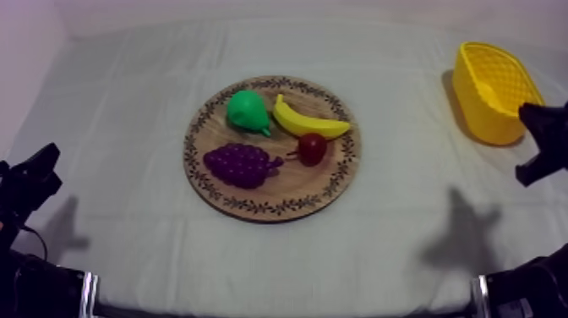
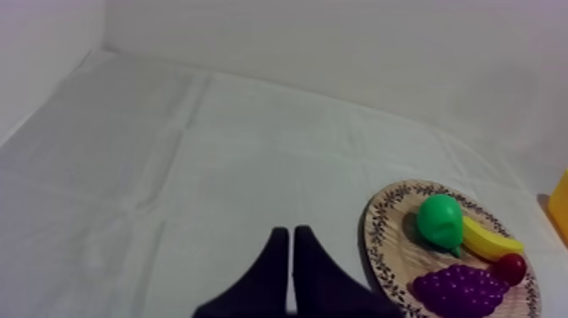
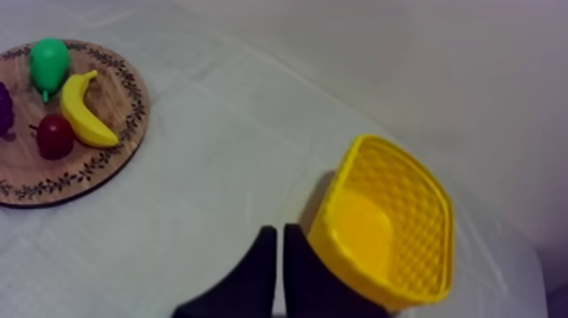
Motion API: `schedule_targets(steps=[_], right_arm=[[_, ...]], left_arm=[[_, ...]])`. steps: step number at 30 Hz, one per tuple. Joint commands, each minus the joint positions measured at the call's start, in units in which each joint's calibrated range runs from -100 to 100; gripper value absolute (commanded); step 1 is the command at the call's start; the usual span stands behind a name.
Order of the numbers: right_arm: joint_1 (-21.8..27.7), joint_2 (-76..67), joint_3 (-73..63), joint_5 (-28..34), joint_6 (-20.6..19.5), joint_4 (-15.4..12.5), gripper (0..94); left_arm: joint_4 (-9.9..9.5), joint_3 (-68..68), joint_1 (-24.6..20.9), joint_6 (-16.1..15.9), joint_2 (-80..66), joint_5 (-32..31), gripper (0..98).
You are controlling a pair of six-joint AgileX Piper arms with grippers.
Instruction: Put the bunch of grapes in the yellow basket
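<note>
Left claw [image 2: 292, 233]: we see its two black fingers lying together as a narrow wedge with nothing between them. In the top view it sits low at the left edge of the frame, over bare cloth.
Tabletop [image 1: 118, 118]: it lies under a grey-white cloth with soft creases.
Wooden board [image 1: 253, 205]: round with a patterned rim, it lies flat near the middle of the top frame, a little left of centre.
Pear [image 1: 246, 110]: green, it is on the upper left part of the board, just beside the banana.
Bunch of grapes [image 1: 241, 163]: purple, it lies on the lower left part of the board, below the pear. Its stem end points toward the small red fruit, and both claws are well apart from it.
Banana [image 1: 306, 124]: yellow, it curves across the upper right part of the board.
Small red fruit [image 1: 313, 148]: it sits just below the banana, right of the grapes.
Yellow basket [image 1: 482, 110]: it stands at the upper right of the top frame, well apart from the board, and we see its latticed walls.
Right claw [image 3: 280, 233]: its fingers are pressed together and grip nothing, high above the table. In the top view it is at the right edge of the frame.
</note>
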Motion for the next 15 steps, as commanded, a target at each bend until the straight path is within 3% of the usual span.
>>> schedule_targets(steps=[1,9,15], right_arm=[[-1.44,7.6,-8.83,0.83,0.48,0.34,0.4],[-5.09,23.37,-26.43,4.7,1.29,0.79,0.4],[-9.44,35.29,-41.49,11.31,1.05,1.84,0.4]], left_arm=[[-0.04,-0.04,-0.01,0.02,0.0,-0.03,0.1],[-0.04,-0.04,-0.01,0.02,0.0,-0.03,0.1],[-0.04,-0.04,-0.01,0.02,0.0,-0.03,0.1]])
